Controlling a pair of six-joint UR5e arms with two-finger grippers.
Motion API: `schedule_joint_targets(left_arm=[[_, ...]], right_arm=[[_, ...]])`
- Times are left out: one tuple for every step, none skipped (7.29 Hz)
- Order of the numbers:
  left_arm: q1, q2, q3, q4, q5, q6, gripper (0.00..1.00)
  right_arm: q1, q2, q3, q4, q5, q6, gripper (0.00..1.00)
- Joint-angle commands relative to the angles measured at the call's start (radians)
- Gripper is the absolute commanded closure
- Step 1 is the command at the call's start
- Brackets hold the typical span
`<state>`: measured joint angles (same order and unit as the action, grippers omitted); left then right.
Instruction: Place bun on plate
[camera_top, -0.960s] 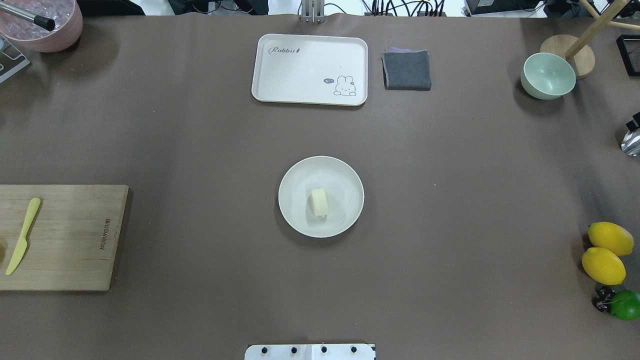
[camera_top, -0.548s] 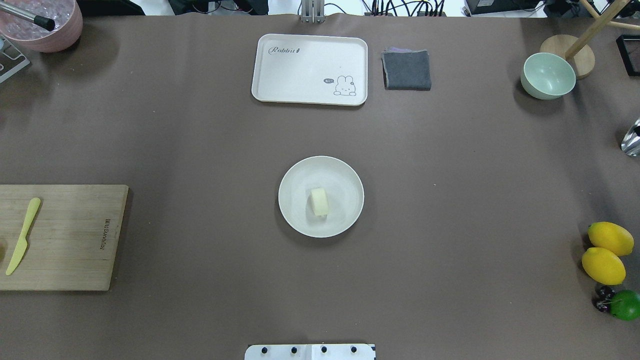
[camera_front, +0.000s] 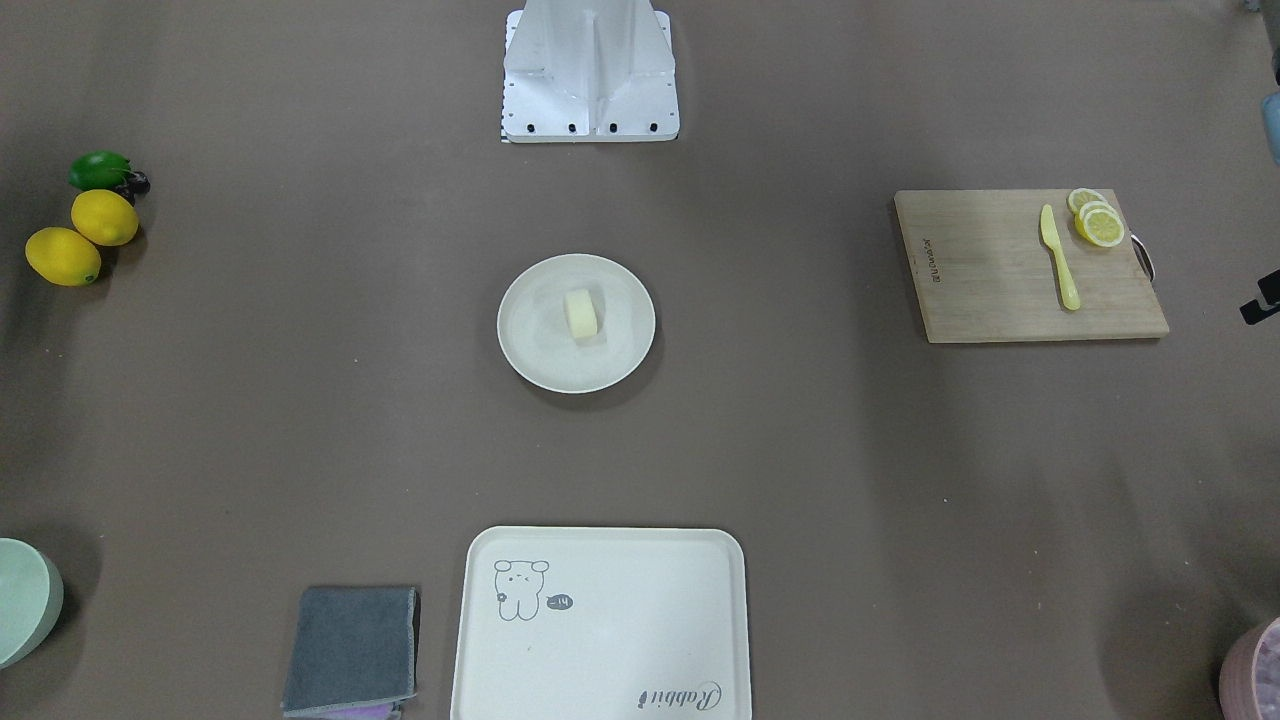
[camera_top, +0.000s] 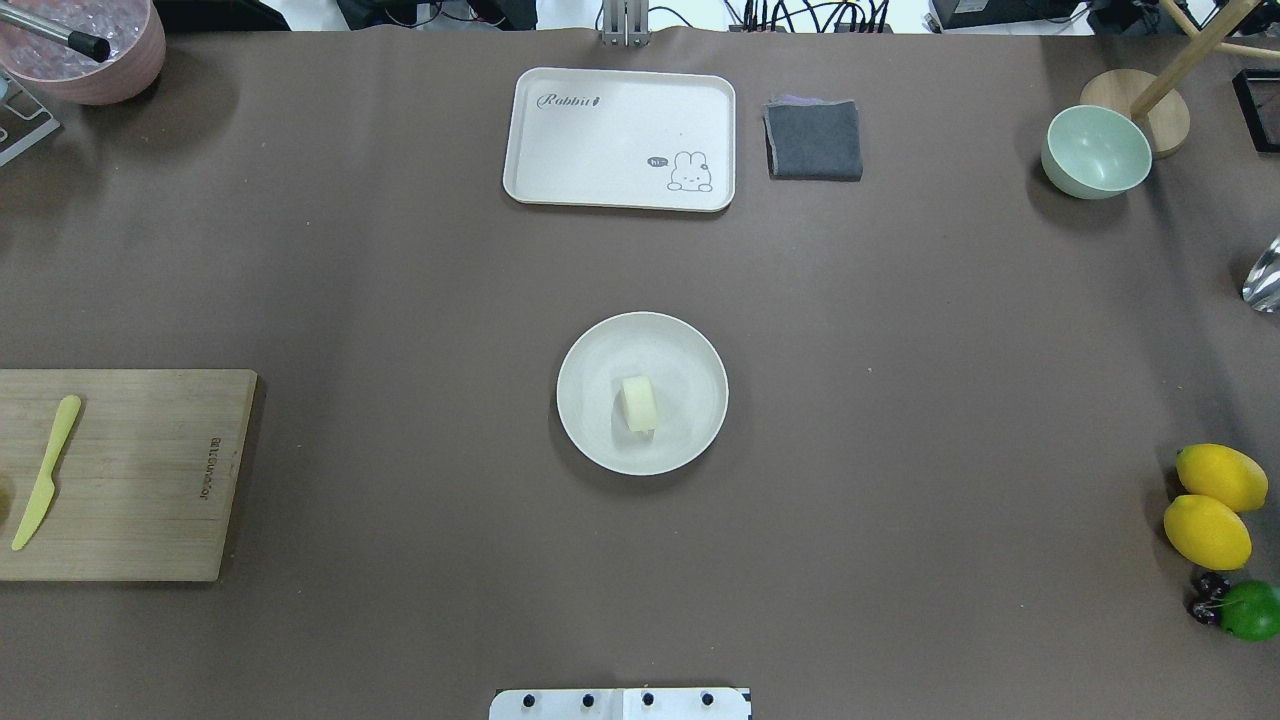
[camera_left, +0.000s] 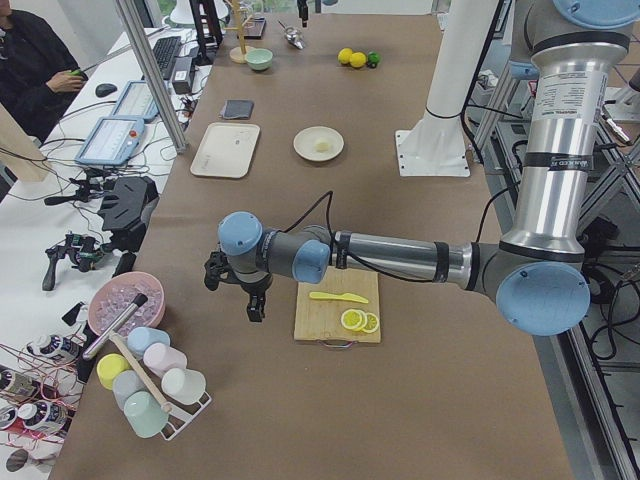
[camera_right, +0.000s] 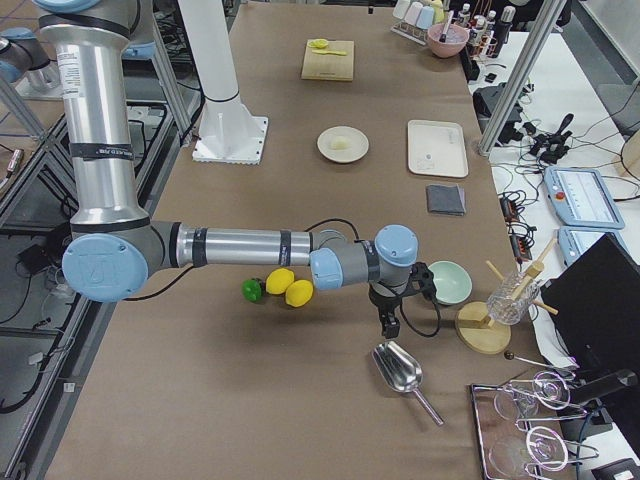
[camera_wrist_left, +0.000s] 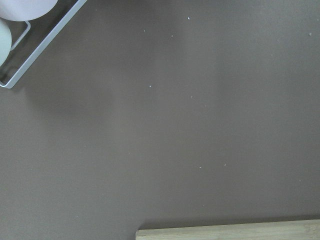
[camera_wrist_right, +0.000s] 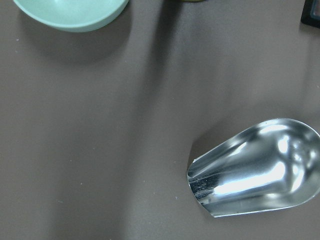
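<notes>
Brown-covered table (camera_top: 400, 300) with plate (camera_top: 682, 352), tray (camera_top: 610, 140), grey cloth (camera_top: 813, 140), cutting board (camera_top: 140, 470), lemons (camera_top: 1207, 531), green bowl (camera_top: 1096, 152)

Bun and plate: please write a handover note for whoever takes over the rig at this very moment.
Left gripper: above the table beside the cutting board; open or shut cannot be told.
Right gripper: above the table near the metal scoop; state cannot be told.
Bun: lies on the plate, mid-table, both arms well away from it.
Done: bun placed on plate.
Left: nothing apparent.
</notes>
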<state>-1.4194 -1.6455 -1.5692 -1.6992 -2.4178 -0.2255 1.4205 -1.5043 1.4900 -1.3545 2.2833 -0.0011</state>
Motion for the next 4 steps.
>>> schedule_joint_targets(left_arm=[[0.013,0.010,-0.012,0.003,0.003,0.000,0.02],[0.013,0.015,-0.035,0.003,0.003,0.000,0.02],[0.001,0.029,-0.082,0.004,-0.007,0.000,0.02],[0.004,0.088,-0.139,0.004,0.000,0.000,0.02]], right_arm=[[0.009,-0.004,0.004,0.000,0.008,-0.006,0.00],[0.009,-0.007,-0.007,0.000,-0.005,-0.007,0.00],[0.009,-0.032,0.004,0.002,0.005,-0.011,0.00],[0.009,-0.081,0.045,0.002,0.019,-0.008,0.00]])
